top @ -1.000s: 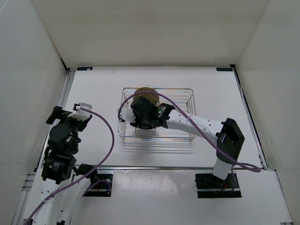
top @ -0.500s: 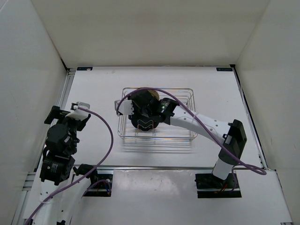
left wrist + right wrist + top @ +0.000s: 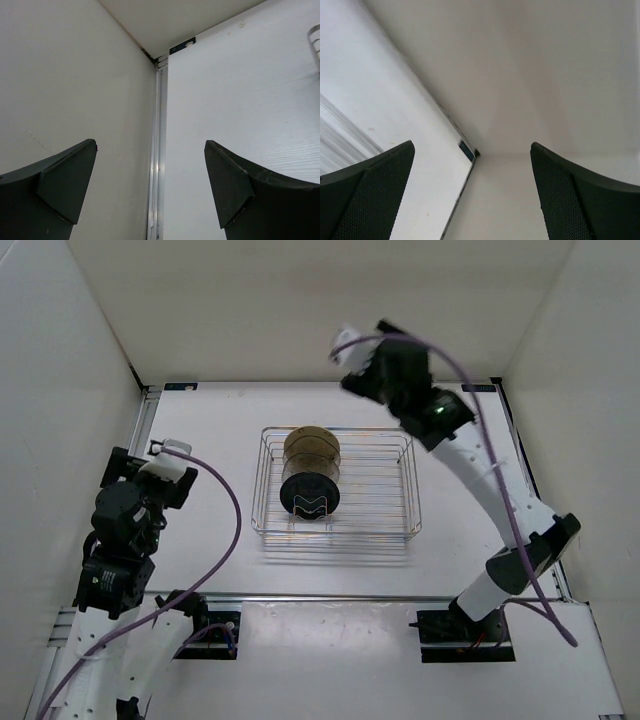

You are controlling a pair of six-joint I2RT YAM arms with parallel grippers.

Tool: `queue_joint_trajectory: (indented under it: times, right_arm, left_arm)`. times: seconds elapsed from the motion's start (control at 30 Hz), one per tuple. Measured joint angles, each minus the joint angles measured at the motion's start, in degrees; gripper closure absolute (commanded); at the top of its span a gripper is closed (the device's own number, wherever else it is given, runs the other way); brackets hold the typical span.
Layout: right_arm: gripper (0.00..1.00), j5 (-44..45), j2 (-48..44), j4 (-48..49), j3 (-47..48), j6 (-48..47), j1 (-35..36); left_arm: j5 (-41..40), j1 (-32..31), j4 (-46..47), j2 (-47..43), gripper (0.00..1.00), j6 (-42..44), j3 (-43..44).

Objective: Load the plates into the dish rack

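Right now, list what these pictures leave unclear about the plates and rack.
Pale plates: top view, too faint to make out between the tan plate and the black plate.
Dish rack: left wrist view, right edge cuts it to a corner.
Right wrist view: shows no plates.

no legible text, corner sticker (image 3: pixel 182 46) unreadable

White table (image 3: pixel 480 440), plain white walls (image 3: pixel 320 310) on three sides; aluminium edge rail (image 3: pixel 156 165)
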Motion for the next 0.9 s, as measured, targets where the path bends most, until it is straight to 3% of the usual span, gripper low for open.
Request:
queue_joint_trajectory:
  times: [0.17, 0.37, 0.53, 0.57, 0.9]
  right_arm:
    - [0.0, -2.64, 1.2, -7.54, 10.01, 13.81, -19.17]
    - [0.0, -11.28, 0.35, -14.08, 4.22, 29.92, -34.32]
    - [0.0, -15.63, -3.06, -14.84, -9.2, 41.57, -40.15]
    - [0.0, -17.14, -4.81, -14.75, -15.34, 45.68, -40.98]
    - [0.0, -25.86, -5.55, -11.47, -26.67, 51.76, -49.09]
  left_arm:
    - [7.17, 0.46, -5.4, 7.76, 0.0, -5.53, 6.01]
    - [16.76, 1.51, -11.58, 20.39, 0.0, -11.61, 8.7]
    - [23.52, 1.84, -13.88, 28.11, 0.0, -15.45, 8.5]
    - [25.86, 2.38, -13.64, 29.31, 0.0, -16.76, 7.3]
    - [29.14, 7.34, -8.44, 30.91, 0.0, -19.28, 1.31]
